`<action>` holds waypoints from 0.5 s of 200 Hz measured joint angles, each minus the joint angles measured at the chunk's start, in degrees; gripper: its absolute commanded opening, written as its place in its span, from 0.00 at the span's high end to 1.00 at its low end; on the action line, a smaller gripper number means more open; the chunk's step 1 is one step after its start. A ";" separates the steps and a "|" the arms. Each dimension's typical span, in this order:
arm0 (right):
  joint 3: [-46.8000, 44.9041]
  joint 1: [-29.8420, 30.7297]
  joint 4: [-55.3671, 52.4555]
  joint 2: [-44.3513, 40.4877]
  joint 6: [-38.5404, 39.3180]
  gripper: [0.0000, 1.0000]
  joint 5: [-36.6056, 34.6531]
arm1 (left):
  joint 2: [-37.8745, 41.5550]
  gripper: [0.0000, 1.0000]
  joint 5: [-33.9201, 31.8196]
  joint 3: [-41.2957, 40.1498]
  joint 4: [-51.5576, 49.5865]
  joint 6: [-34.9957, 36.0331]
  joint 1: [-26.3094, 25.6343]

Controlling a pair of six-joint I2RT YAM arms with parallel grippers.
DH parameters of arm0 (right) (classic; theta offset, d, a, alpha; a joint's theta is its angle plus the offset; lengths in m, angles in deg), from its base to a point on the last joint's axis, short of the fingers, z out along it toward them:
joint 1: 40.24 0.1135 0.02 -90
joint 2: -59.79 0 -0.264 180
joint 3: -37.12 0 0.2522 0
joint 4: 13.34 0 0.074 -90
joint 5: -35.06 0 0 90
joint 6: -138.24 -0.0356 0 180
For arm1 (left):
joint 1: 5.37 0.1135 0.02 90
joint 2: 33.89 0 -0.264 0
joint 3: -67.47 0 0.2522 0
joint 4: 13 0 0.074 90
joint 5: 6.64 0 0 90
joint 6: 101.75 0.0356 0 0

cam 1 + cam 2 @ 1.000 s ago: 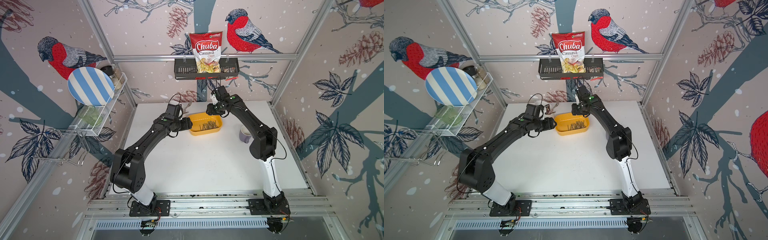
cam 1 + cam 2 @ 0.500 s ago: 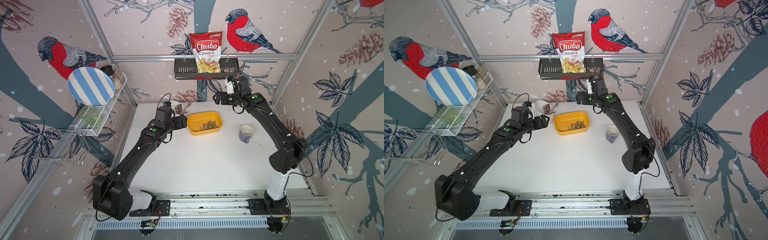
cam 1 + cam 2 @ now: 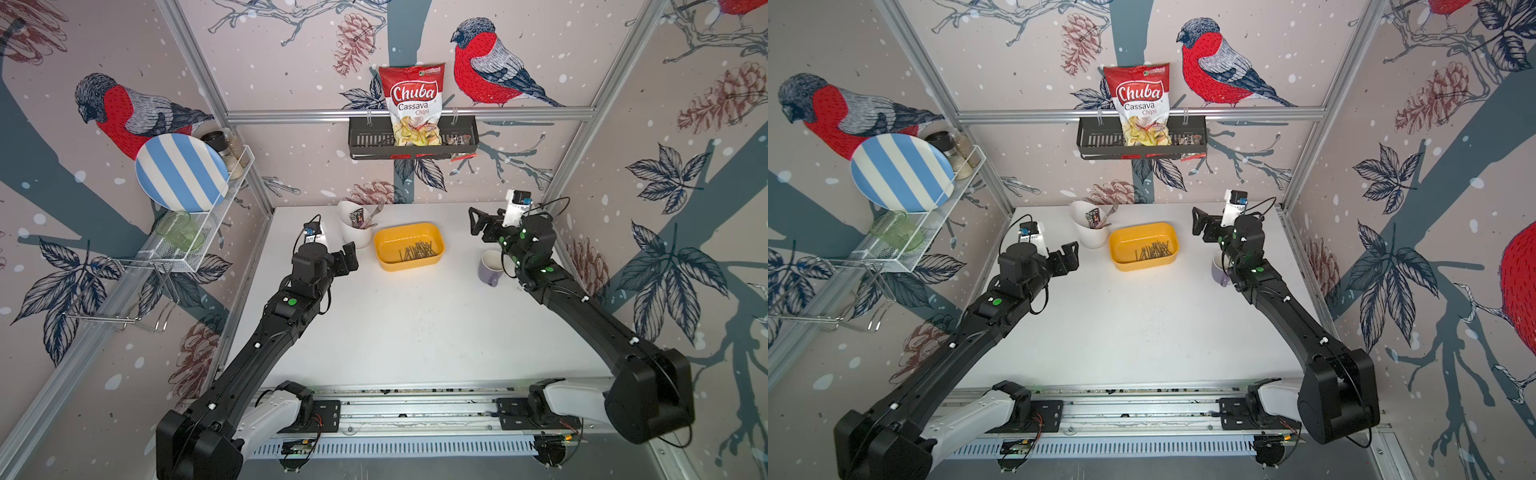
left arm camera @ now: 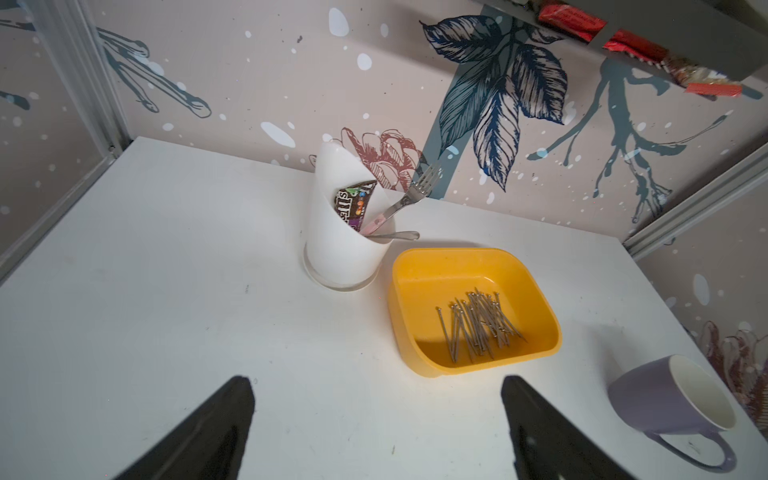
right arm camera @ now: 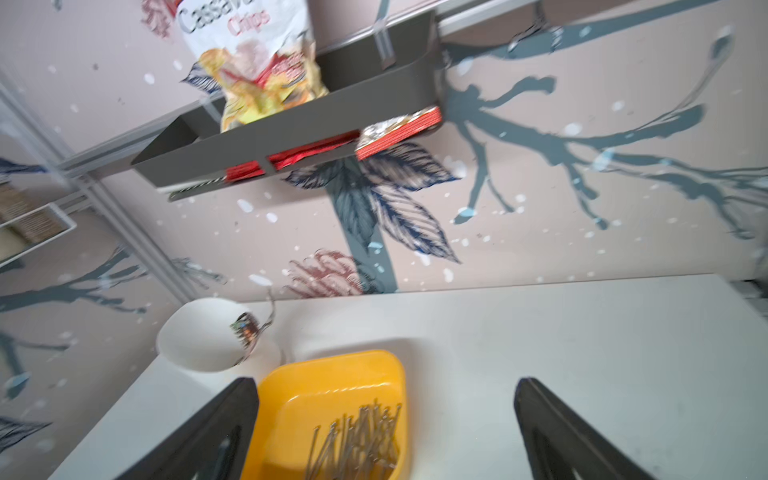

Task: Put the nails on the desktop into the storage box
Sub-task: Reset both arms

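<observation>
The yellow storage box (image 3: 385, 240) stands at the back middle of the white desktop (image 3: 415, 324), with a heap of thin grey nails (image 3: 417, 251) lying inside it. I see no nails on the bare tabletop. My left gripper (image 3: 349, 255) hovers left of the box, open and empty. My right gripper (image 3: 478, 222) hangs to the right of the box, raised, also open and empty. In the left wrist view the box (image 4: 415, 291) and nails (image 4: 478, 324) lie ahead of the spread gripper (image 4: 376, 382). The right wrist view shows the nails (image 5: 357, 440) between its wide fingers (image 5: 232, 415).
A white cutlery cup (image 3: 355, 226) with forks stands just left of the box. A purple mug (image 3: 490, 268) sits on the right, under my right forearm. A black wall basket (image 3: 365, 141) with a chips bag hangs behind. A wire rack (image 3: 195, 249) holds a striped plate on the left wall.
Both arms have drawn back from the box, the left one leftward, the right one rightward and up. Both grippers have opened wide. The mug has stayed in place.
</observation>
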 measured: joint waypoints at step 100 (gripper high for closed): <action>-24.68 -21.70 6.38 -10.60 1.16 0.00 -6.80 | 5.29 0.05 -11.82 -14.91 7.58 2.95 3.08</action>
